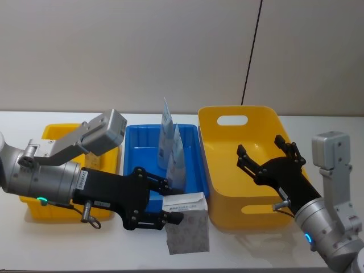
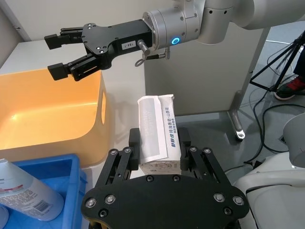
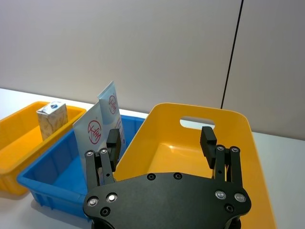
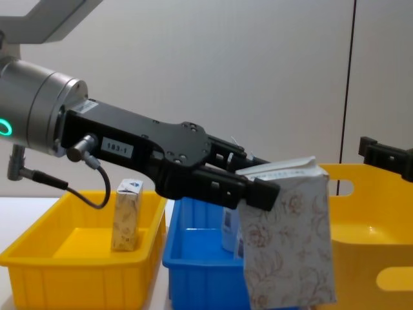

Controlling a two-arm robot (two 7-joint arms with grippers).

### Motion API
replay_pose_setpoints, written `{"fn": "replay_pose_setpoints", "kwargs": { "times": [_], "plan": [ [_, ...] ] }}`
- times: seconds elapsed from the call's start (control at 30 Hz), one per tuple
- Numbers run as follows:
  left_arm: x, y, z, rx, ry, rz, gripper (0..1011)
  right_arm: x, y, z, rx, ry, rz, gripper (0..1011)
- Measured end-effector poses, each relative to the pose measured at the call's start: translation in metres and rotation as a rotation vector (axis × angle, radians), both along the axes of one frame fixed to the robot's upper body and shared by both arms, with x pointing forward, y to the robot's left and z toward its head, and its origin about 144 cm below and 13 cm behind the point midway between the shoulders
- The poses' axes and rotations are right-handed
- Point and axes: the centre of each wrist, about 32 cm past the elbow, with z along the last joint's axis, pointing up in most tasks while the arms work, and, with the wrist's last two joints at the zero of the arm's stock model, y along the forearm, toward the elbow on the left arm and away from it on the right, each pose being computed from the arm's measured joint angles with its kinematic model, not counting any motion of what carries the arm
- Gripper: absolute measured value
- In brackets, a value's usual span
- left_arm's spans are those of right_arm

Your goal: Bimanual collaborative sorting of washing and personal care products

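1 floral pack (image 1: pixel 187 227) hangs in the left jaws.

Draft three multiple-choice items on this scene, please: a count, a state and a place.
1. How many squeeze tubes stand in the blue bin? A one; B two; C four.
2. The left gripper is: A open; B shut on the floral pack; C shut on a tube.
3. The small carton stands in: A the blue bin; B the large yellow bin; C the small yellow bin.
Answers: 1 B, two tubes lean together there. 2 B, it clamps the pack, while the right gripper hangs open over the large yellow bin. 3 C, the chest view shows it upright there.
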Motion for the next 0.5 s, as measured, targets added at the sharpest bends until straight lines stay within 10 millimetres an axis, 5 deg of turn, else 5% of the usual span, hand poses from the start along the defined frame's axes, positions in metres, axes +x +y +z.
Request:
{"fn": "replay_pose_setpoints", "kwargs": {
  "times": [0.5],
  "plan": [
    [0.0005,-0.0004,0.0005,0.001,0.002,-0.005,436,0.0005,-0.0032,0.001,-0.004,0.0,0.028,1002]
  ]
}}
